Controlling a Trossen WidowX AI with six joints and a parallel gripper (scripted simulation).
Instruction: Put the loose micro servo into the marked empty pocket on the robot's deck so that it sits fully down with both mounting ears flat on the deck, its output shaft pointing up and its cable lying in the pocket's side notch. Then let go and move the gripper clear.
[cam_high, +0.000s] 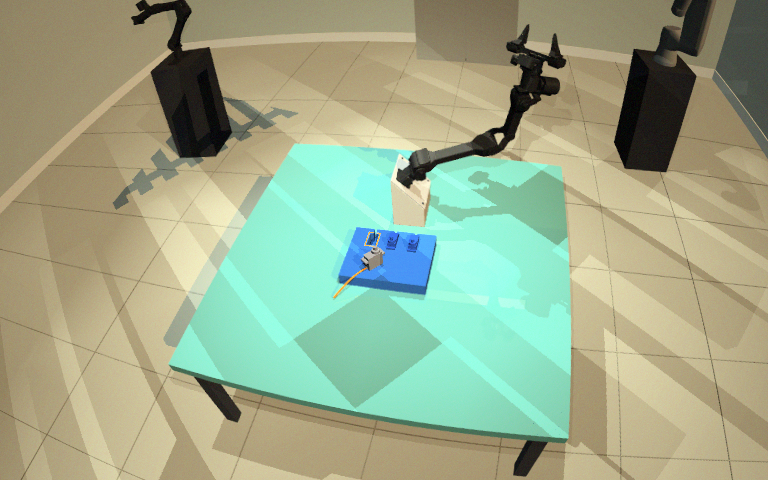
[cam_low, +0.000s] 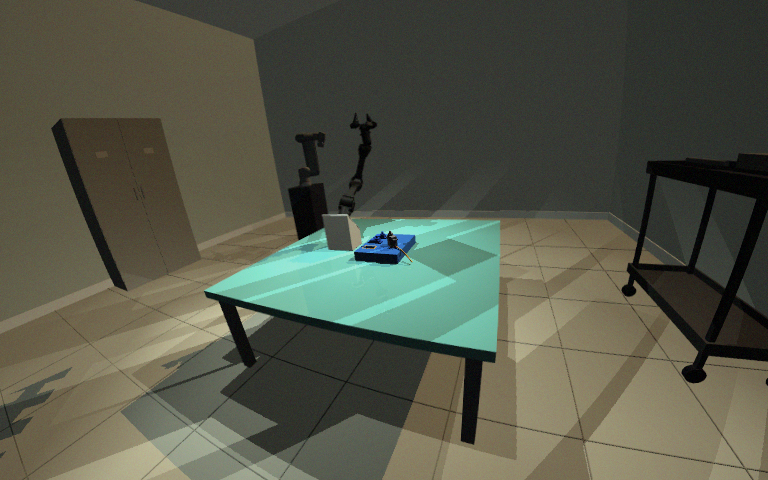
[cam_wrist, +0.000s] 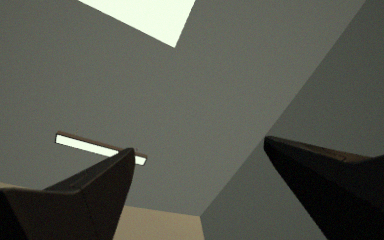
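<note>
The loose servo (cam_high: 373, 259) (cam_low: 392, 242), a small grey box, rests on the blue deck (cam_high: 399, 272) (cam_low: 376, 256) just in front of the marked pocket, outside it. It looks tilted in the top view; its exact pose is too small to tell. Its orange cable (cam_high: 346, 281) (cam_low: 405, 254) runs over the deck's front edge. An orange and white outline (cam_high: 370, 246) marks the pocket at the deck's back left in the top view; dark detail shows inside. My gripper (cam_high: 540, 32) (cam_low: 363, 116) (cam_wrist: 201, 148) is open and empty, high above and far from the servo, fingers pointing up.
Two blue servo-like parts (cam_high: 391, 240) (cam_high: 413, 243) stand beside the pocket. The pale arm mount (cam_high: 410, 208) (cam_low: 339, 233) stands behind the deck on the green table (cam_high: 362, 373) (cam_low: 351, 300). Other arms on black pedestals stand beyond the table. A dark cart (cam_low: 679, 176) stands apart from it.
</note>
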